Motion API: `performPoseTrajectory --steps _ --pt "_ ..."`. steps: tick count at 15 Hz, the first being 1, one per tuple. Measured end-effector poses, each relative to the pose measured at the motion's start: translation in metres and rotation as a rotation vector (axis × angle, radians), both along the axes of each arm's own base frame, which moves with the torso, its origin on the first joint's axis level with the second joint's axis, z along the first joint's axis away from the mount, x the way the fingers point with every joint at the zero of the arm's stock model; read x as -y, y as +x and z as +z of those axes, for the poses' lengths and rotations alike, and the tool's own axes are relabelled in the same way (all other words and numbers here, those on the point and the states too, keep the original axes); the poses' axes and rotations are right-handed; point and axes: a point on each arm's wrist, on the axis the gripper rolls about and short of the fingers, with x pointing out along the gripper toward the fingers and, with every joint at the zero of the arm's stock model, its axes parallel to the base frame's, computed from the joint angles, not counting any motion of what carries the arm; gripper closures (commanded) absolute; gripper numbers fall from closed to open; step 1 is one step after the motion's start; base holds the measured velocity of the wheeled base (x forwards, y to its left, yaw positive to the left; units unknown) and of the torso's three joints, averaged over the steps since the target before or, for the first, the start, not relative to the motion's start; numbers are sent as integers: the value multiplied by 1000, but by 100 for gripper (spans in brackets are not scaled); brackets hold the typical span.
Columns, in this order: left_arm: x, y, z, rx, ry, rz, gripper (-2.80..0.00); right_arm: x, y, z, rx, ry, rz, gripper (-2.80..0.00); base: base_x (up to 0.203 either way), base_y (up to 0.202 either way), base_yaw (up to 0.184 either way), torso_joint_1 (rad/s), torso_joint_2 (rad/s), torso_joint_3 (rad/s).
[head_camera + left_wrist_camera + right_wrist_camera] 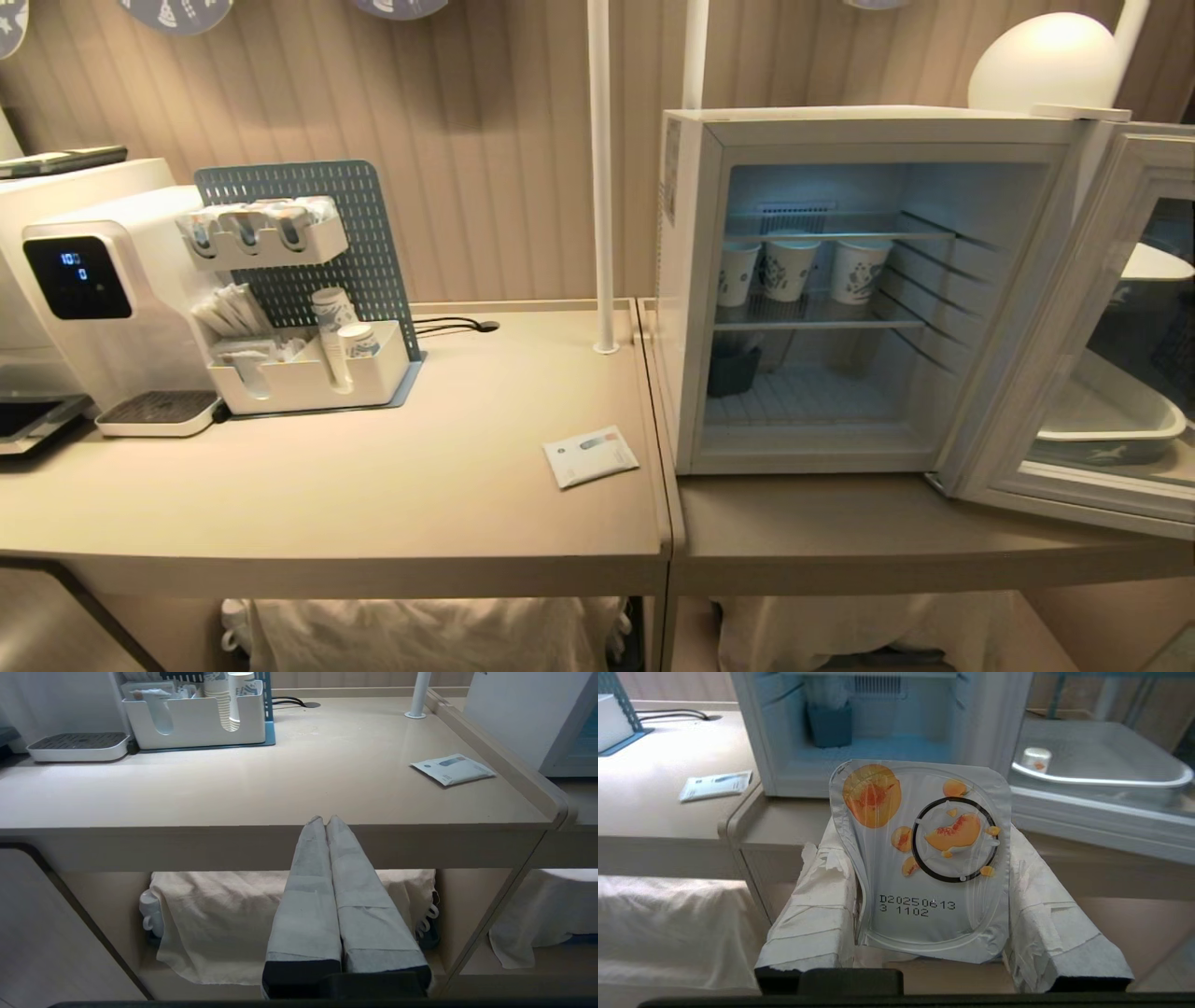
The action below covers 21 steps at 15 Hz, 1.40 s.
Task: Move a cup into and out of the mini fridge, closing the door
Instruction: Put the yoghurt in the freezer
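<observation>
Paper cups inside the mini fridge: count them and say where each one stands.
3: left paper cup, middle paper cup and right paper cup, side by side on the middle wire shelf. Others may be hidden.

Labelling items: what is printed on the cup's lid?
Orange peach pieces on silvery-white foil of the cup; right wrist view.

Left gripper: long tapered fingers wrapped in pale grey-white tape, black bases. Right gripper: same wrapping, torn and frayed.
</observation>
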Motion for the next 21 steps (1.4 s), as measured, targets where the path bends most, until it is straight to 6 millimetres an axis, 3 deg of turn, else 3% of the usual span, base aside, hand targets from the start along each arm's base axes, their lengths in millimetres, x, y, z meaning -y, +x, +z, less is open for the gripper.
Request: performPoseTrajectory --steps 4,7,9,13,18,21 --pt "0 0 0 -1 0 2 0 -3 36 49 -112 16 120 0 0 0 0 0 0 0" --pt "0 0 0 0 0 1 0 -5 90 72 -207 31 205 0 0 0 0 0 0 0" --pt "0 0 0 0 -1 1 0 -7 133 76 -263 37 231 0 0 0 0 0 0 0" --pt "0 0 0 -1 -3 1 0 -10 230 52 -344 48 247 0 0 0 0 0 0 0" --pt "0 0 0 0 -3 3 0 -12 354 11 -300 38 185 0 0 0 0 0 6 -1" --pt "0 0 0 0 -4 4 0 -12 409 -3 -326 39 146 0 0 0 0 0 0 0"
